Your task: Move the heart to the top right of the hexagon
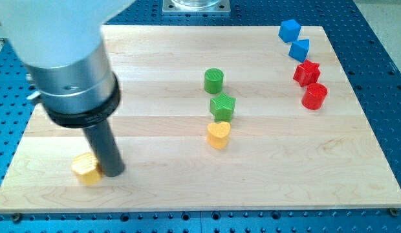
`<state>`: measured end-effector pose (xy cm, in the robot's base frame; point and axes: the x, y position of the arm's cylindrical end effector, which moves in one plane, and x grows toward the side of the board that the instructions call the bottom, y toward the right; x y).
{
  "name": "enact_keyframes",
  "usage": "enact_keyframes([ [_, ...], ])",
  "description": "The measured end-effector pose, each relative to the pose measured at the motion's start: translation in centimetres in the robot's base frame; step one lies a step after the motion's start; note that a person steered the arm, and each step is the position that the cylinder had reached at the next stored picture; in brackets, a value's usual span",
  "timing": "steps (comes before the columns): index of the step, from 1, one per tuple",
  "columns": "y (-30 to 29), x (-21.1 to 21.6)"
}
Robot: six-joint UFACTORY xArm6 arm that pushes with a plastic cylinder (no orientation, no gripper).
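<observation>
No grasping part on this rig, so nothing to open or close: just my tip (112, 173), the rod's lower end, down on the desk (155, 58) at the view's bottom left. Pressed against the right side of a yellow block (86, 169), or just beside it; contact hard to confirm.

Camera view, the only one:
- Yellow block partly hidden by the rod, shape not clear. Probably the hexagon, since no other block looks like one.
- Heart (218, 134), yellow, near the desk's middle. Well apart from the yellow block, off to its right and a little higher.
- Green star (222, 106) touching or just above the heart; green cylinder (214, 80) above that.
- Blue blocks (290, 29) (299, 49), red star (306, 72) and red cylinder (314, 96) clustered at the top right, far from the work.

Progress: judged barely started. Heart untouched, tip nowhere near it. Direction from the hexagon roughly correct already, gap far too large. Left to do: get around to the heart's right side, push it left toward the hexagon, stop just above-right of it.

Room: wide bare wood between heart and hexagon, no blocks in the lane. Hexagon close to the desk's bottom edge and left corner; nudging it further risks sliding it off. Green star crowding the heart's top, so an approach from the right or lower right looks safer.
</observation>
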<state>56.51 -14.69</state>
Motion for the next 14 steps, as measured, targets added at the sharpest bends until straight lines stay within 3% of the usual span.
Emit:
enact_keyframes([
  [1,-3.6,0.0],
  [5,23.6,1.2],
  [6,26.6,-1.4],
  [7,22.4,-5.2],
  [9,1.6,-1.8],
  [10,9.8,-0.9],
  [11,15.6,-4.1],
  [12,10.8,-8.0],
  [13,0.9,-5.1],
  [14,-4.4,-2.9],
])
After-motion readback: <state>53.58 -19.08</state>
